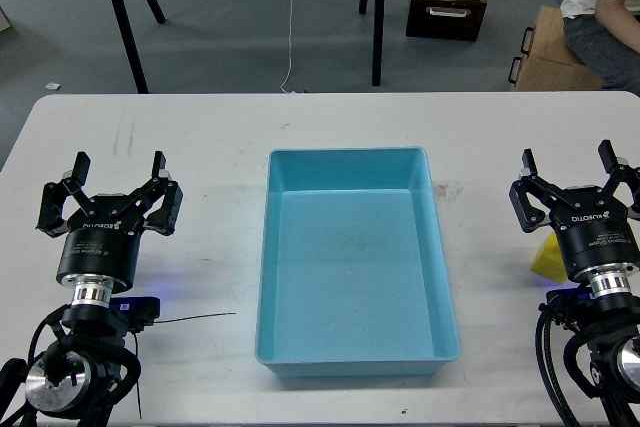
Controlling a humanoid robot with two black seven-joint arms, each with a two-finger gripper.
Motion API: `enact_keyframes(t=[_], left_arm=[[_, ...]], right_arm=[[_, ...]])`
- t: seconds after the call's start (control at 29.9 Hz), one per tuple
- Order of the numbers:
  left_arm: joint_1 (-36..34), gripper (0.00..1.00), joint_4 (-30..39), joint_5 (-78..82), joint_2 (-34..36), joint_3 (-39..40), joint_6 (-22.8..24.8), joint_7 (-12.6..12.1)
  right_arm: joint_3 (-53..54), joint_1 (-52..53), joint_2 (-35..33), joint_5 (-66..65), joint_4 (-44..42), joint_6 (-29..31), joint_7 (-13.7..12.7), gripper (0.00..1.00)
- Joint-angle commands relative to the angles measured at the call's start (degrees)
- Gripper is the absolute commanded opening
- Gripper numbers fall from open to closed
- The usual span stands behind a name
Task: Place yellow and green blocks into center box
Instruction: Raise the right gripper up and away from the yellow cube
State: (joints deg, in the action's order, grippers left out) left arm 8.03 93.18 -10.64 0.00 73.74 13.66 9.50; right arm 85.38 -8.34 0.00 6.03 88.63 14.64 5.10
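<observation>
Here the light-blue box is sitting mid-counter, between both arms. The yellow block is lying just beside the right claw's wrist, partly hidden behind it. Both claws, left included, are standing with fingers spread apart, holding nothing.

I see a white table with some faint dark marks on its surface. Behind it, on the grey floor, stand black tripod legs. A white cable hangs down there. At the far right a person sits near a cardboard box, beside a black case.
</observation>
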Motion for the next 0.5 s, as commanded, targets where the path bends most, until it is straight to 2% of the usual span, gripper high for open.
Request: enact_keyframes(t=[0.0,0.13,0.3,0.47], left_arm=[[0.1,1.00,-0.1,0.1,0.0,-0.5,0.0,0.0],[0.1,1.00,-0.1,0.2,0.0,-0.4,0.0,0.0],[0.1,1.00,-0.2,0.2,0.0,-0.4,0.0,0.0],[0.1,1.00,-0.3,0.2,0.0,-0.4,0.0,0.0]], right_arm=[[-0.4,-0.3,0.0,-0.5,0.0,0.8,0.0,0.99],[-0.4,0.1,0.0,-2.8,-0.7,0.8,0.0,0.99],[1.1,3.8,0.0,-21.1,-2.6,0.7,0.4,0.99],[2.1,11.6,-3.4,-34.4,-2.8,-0.8,0.7,0.99]])
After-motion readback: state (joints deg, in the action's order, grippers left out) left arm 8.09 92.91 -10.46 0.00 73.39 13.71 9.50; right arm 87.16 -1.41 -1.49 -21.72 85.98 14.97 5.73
